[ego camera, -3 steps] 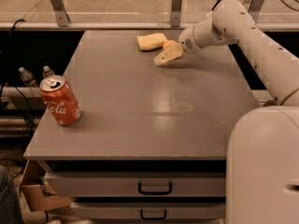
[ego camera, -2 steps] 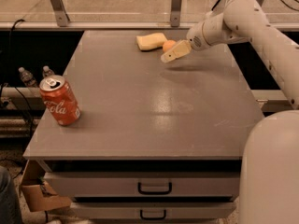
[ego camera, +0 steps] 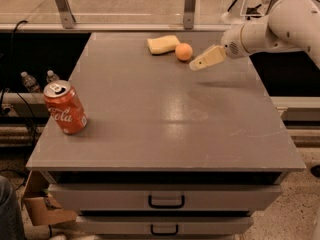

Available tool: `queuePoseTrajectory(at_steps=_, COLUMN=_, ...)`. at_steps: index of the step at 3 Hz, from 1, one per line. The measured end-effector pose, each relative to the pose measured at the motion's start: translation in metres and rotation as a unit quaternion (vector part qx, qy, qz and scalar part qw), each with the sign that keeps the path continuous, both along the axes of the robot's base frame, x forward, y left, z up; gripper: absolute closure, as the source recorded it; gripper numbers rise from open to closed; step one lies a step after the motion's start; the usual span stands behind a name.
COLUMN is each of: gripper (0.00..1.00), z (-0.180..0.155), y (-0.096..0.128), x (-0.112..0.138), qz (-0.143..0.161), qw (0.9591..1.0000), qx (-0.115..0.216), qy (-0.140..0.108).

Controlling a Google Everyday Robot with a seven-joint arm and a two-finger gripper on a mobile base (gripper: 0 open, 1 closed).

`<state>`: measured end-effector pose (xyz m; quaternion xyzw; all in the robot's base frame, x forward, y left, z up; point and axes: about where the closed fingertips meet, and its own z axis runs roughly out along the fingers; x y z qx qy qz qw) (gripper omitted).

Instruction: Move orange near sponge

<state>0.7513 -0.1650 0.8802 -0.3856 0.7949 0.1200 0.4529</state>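
The orange (ego camera: 184,51) rests on the grey table (ego camera: 165,114) near the far edge, just right of the pale yellow sponge (ego camera: 163,44), touching it. My cream gripper (ego camera: 199,64) is in the air to the right of the orange, apart from it and a little above the table, holding nothing.
A red Coca-Cola can (ego camera: 65,107) stands tilted at the table's left front. A rail with metal posts (ego camera: 189,6) runs behind the far edge. Drawers with handles (ego camera: 166,201) are below the front edge. Water bottles (ego camera: 29,81) stand at the left, below table level.
My gripper has pulled back to the right and lifted, uncovering the orange, which now lies free on the table beside the sponge.
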Motion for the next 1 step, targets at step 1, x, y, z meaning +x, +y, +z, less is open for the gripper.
queuePoseTrajectory(at_steps=1, gripper=0.00, z=0.0001, y=0.0003, x=0.0002, qz=0.000, qw=1.0000, qx=0.000, qy=0.000)
